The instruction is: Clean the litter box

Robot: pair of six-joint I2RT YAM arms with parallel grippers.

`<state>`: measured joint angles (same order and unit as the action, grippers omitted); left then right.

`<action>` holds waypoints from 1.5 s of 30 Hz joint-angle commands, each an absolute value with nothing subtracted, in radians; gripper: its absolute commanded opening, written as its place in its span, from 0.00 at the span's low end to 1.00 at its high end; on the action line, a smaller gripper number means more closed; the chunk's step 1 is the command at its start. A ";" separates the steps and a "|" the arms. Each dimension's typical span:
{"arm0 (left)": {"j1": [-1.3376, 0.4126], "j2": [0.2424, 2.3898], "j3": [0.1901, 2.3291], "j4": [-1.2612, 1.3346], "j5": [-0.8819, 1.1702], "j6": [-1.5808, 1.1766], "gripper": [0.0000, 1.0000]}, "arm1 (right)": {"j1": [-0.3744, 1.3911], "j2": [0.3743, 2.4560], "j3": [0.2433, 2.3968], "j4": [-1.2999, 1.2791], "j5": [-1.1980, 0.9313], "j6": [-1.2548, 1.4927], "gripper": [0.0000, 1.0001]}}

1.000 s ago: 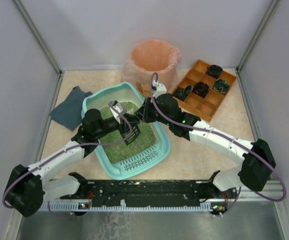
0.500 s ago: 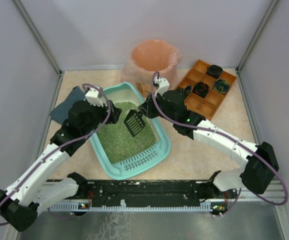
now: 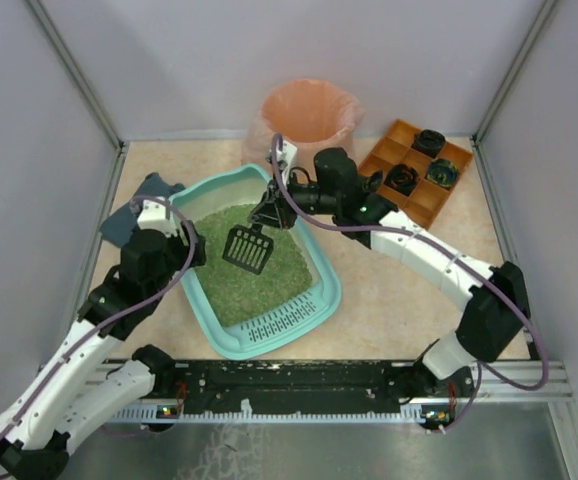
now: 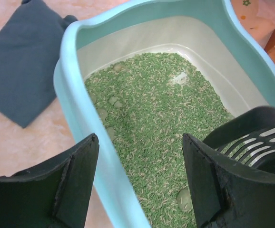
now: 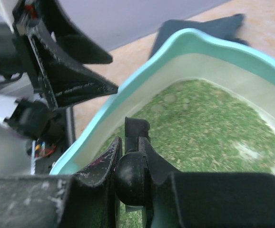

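The litter box (image 3: pixel 326 278) sits on the counter (image 3: pixel 389 300) a little left of the middle of the overhead view, set at a slant, with its slotted ledge (image 3: pixel 281 322) toward the lower edge of the frame. Green litter (image 3: pixel 241 280) covers its floor. In the left wrist view a few paler lumps (image 4: pixel 113 100) lie among the grains near the wall.

A black slotted scoop (image 3: pixel 247 248) hangs over the litter in the upper half of the box. Its blade tilts down and is lifted clear of the grains. The right end effector (image 3: pixel 272 212) is clenched on the scoop's handle, just above the box's upper rim. In the right wrist view the handle (image 5: pixel 136 137) is pinched between the two fingers.

The left end effector (image 3: pixel 184 243) is beside the box's left rim, spread wide and grasping nothing. Its wrist view shows the teal rim (image 4: pixel 75 109) running between the two fingers (image 4: pixel 75 180), with the scoop's blade at the right edge.

A blue-grey cloth (image 3: pixel 134 212) lies on the counter just left of the box. A peach-lined round bin (image 3: pixel 304 120) stands near the box's top end. An orange compartmented tray (image 3: pixel 409 185) lies at the upper right, holding a few dark items.
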<state>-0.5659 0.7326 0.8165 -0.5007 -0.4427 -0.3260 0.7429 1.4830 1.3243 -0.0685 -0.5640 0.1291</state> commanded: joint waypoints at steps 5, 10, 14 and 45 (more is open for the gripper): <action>-0.563 0.450 0.655 -0.365 -0.527 -0.267 0.75 | 0.752 1.641 1.455 -0.215 -0.974 -0.091 0.00; -0.563 0.391 0.638 -0.353 -0.571 -0.232 0.74 | 0.768 1.777 1.574 -0.350 -1.143 -0.197 0.00; -0.563 0.391 0.646 -0.377 -0.597 -0.230 0.74 | 0.795 1.871 1.686 -0.567 -1.176 -0.338 0.00; -0.563 0.422 0.652 -0.407 -0.595 -0.234 0.74 | 0.957 1.782 1.399 -0.306 -0.641 -0.341 0.00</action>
